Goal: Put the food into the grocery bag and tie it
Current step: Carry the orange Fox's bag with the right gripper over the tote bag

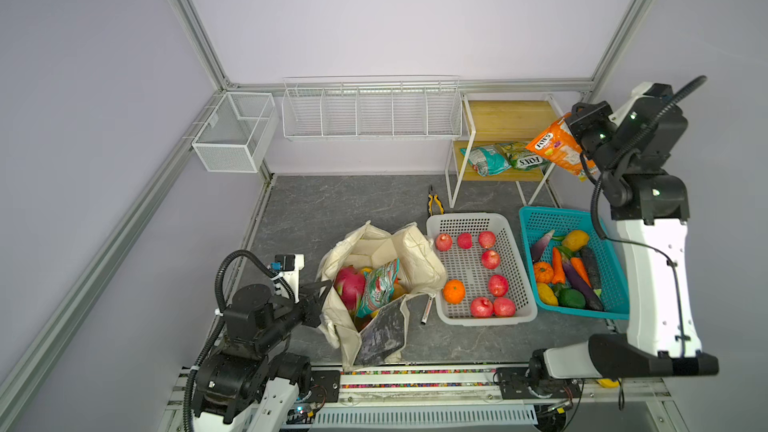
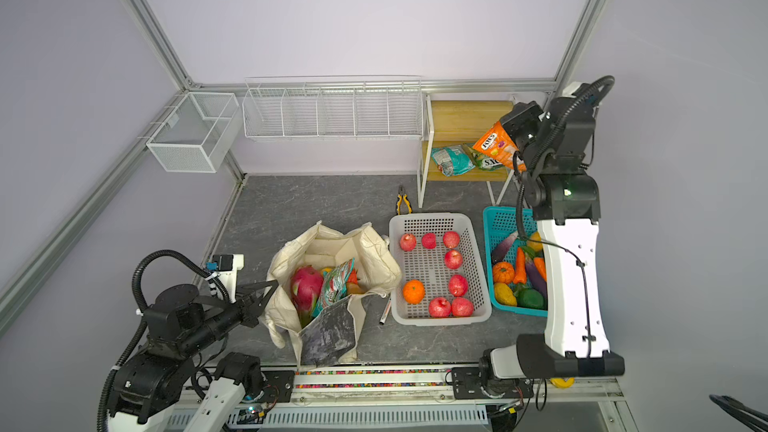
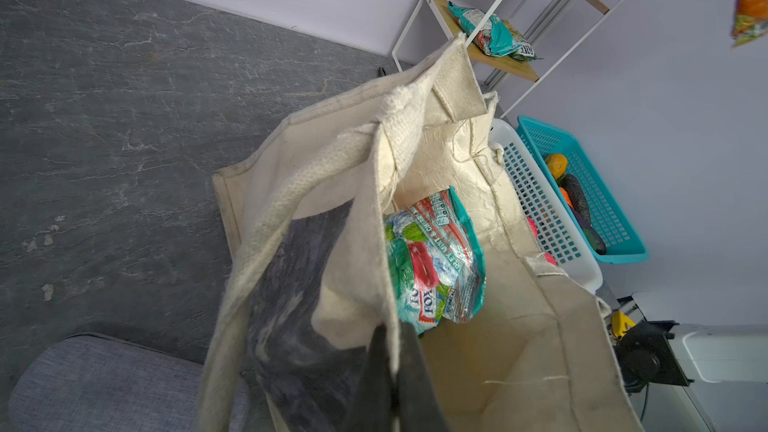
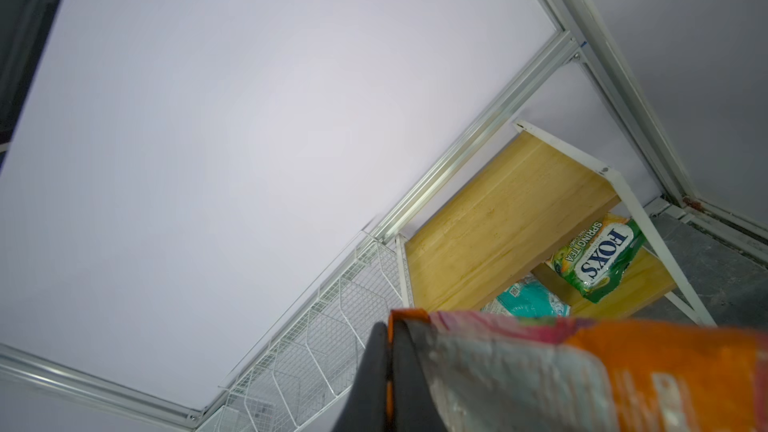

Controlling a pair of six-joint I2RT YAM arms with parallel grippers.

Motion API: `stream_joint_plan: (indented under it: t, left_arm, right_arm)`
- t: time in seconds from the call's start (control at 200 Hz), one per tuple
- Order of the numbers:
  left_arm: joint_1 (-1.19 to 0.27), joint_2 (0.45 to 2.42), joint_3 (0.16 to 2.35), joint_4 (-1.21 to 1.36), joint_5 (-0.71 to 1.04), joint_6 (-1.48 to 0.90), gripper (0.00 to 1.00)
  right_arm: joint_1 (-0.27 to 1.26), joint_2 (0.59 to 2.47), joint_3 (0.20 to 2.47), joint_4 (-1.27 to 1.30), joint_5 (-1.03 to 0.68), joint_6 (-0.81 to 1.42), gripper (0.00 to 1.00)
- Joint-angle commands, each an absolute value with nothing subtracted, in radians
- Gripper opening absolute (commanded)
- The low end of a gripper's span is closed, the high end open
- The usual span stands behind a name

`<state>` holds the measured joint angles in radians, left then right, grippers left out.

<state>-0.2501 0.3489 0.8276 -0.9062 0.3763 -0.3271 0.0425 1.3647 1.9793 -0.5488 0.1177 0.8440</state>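
Observation:
The cream grocery bag stands open at the front middle, its grey marbled panel toward the front. Inside lie a magenta dragon fruit and a teal snack packet. My left gripper is shut on the bag's left rim. High at the back right, my right gripper is shut on the edge of an orange FOX'S packet, which hangs above the wooden shelf. A teal packet and a green FOX'S packet lie on the lower shelf.
A white basket right of the bag holds several red fruits and an orange. A teal basket beyond it holds toy vegetables. Pliers and a marker lie on the grey tabletop. White wire racks hang along the back wall.

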Motion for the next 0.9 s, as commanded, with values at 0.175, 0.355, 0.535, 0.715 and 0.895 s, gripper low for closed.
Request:
stream_joint_plan:
  t: [0.175,0.355,0.535,0.715,0.895]
  left_arm:
    - [-0.258,0.366,0.834,-0.888,0.366,-0.316,0.00]
    - [-0.258,0.381,0.835,-0.891,0.355,-0.320,0.00]
    - [-0.258,0.384,0.835,-0.891,0.332,-0.328,0.00]
    - [-0.258,0.387,0.836,-0.893,0.317,-0.333,0.00]
    - [-0.258,0.394,0.836,-0.896,0.310,-0.335,0.00]
  right_arm:
    - [0.061,1.058,1.740,-0.628,-0.036,0.943,0.07]
    - [0.149,0.928,1.614,-0.657,-0.091,0.994,0.07]
    - [0.296,0.864,1.501,-0.659,-0.111,1.043,0.07]
    - [0.478,0.856,1.445,-0.635,-0.042,1.054,0.07]
    - [0.704,0.893,1.410,-0.578,0.092,1.051,0.07]
